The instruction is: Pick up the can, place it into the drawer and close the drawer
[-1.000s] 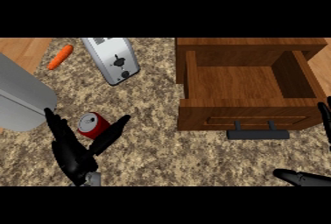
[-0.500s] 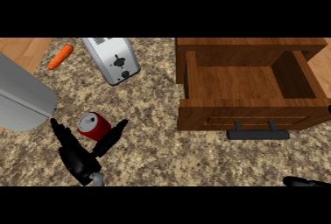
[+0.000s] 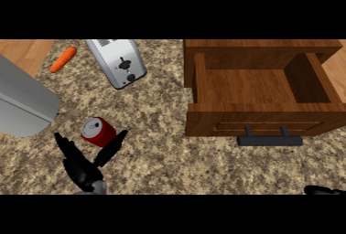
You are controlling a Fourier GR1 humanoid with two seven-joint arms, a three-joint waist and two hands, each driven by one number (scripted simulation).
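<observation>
The red can (image 3: 99,131) stands upright on the counter (image 3: 169,160), with the left hand (image 3: 84,167) spread wide just below it, fingers flanking. At three o'clock, the open drawer (image 3: 260,91). At five o'clock, the right hand (image 3: 324,190) barely shows; its spread is impossible to tell.

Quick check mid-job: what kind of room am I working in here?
Most likely a kitchen: a speckled stone counter carries a toaster, a carrot, a red can, and an open wooden drawer.
</observation>
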